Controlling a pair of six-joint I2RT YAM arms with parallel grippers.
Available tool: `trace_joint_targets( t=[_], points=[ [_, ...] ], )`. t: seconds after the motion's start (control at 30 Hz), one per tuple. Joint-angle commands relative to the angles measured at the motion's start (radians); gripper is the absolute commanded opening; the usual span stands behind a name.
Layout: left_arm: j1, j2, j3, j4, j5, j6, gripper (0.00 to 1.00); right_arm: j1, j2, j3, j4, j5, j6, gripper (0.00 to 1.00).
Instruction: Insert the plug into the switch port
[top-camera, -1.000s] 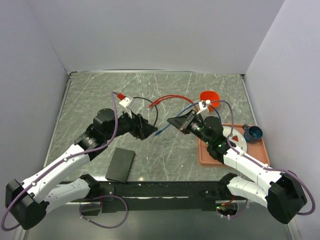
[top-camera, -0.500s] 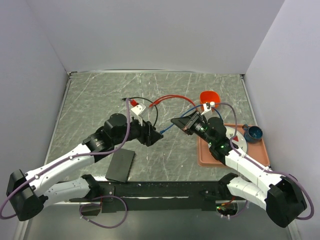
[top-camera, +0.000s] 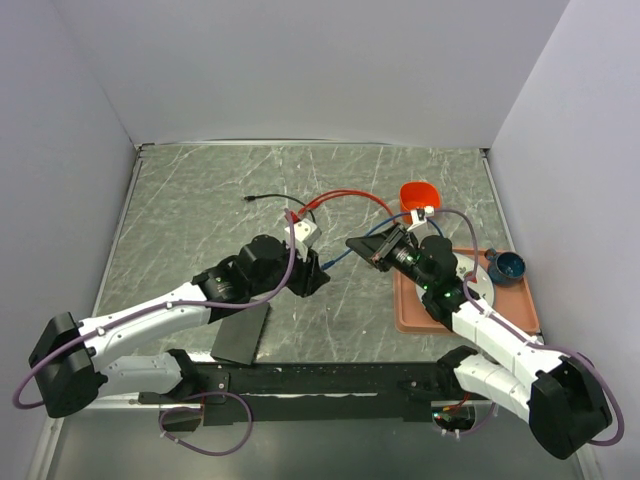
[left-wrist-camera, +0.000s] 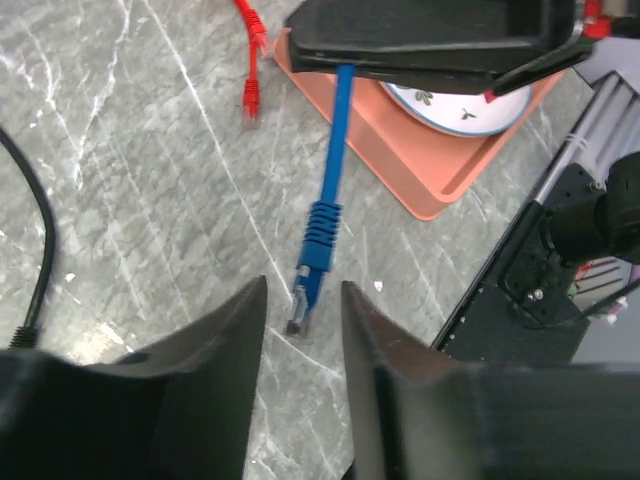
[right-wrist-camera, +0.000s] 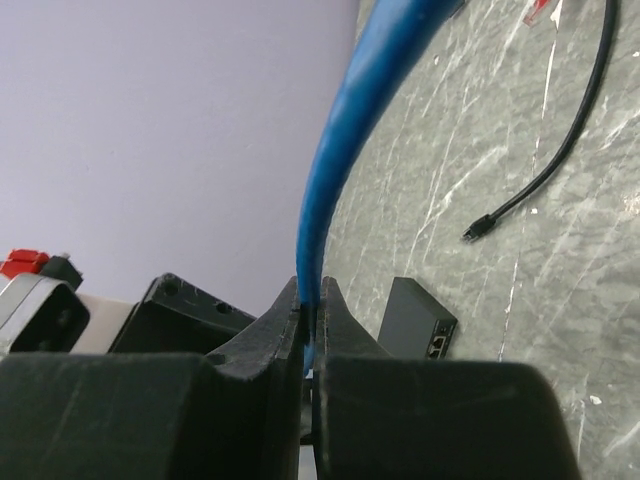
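Blue cable (left-wrist-camera: 337, 130) runs from the right gripper (right-wrist-camera: 309, 298), whose two fingers are pinched tight on it, down to the plug (left-wrist-camera: 303, 300) at its free end. The plug hangs in the air well above the grey marbled table (top-camera: 200, 200), pointing sideways and slightly down toward the left gripper. The left gripper (top-camera: 318, 277) reaches to it from the left with jaws part-way apart, one finger on each side of the plug and a sliver of table showing on both sides (no contact in the wrist view). The black box (top-camera: 241, 333) lies flat near the front edge, beside the left arm and well apart from the plug. Its switch port (right-wrist-camera: 438, 347) shows as a small socket on one narrow end face. A white plate (left-wrist-camera: 455, 105) sits on the tray, a blue cup (top-camera: 510, 266) at the tray's far corner, an orange bowl (top-camera: 418, 193) behind it. A red cable (top-camera: 340, 196) and a black cable (top-camera: 265, 198) lie loose further back.
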Motion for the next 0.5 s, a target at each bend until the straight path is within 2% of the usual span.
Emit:
trace_joint_targets(
  t=[0.0, 0.23, 0.27, 0.3, 0.33, 0.37, 0.43, 0.47],
  points=[
    [-0.009, -0.001, 0.058, 0.041, -0.048, 0.019, 0.33, -0.02, -0.032, -0.007, 0.049, -0.022, 0.008, 0.0],
    [-0.009, -0.013, 0.076, 0.033, -0.031, 0.022, 0.08, -0.031, -0.011, -0.001, 0.059, -0.068, -0.005, 0.0],
    [-0.01, -0.01, 0.091, 0.03, -0.025, 0.024, 0.01, -0.032, -0.003, 0.005, 0.061, -0.093, -0.011, 0.02],
    [-0.01, -0.009, 0.097, 0.03, -0.013, 0.024, 0.01, -0.032, 0.014, 0.012, 0.061, -0.11, -0.032, 0.06],
    [-0.01, 0.002, 0.107, -0.008, -0.017, 0.023, 0.01, -0.031, 0.024, 0.02, 0.064, -0.139, -0.05, 0.1],
    [-0.007, 0.008, 0.136, -0.027, -0.02, 0.024, 0.01, -0.034, 0.034, 0.038, 0.064, -0.163, -0.073, 0.27],
    [-0.006, 0.04, 0.176, -0.08, -0.063, 0.026, 0.01, -0.034, 0.047, 0.069, 0.005, -0.214, -0.156, 0.5],
    [-0.004, 0.057, 0.221, -0.138, -0.072, 0.032, 0.01, -0.031, 0.046, 0.106, -0.102, -0.216, -0.191, 0.63]
  ],
)
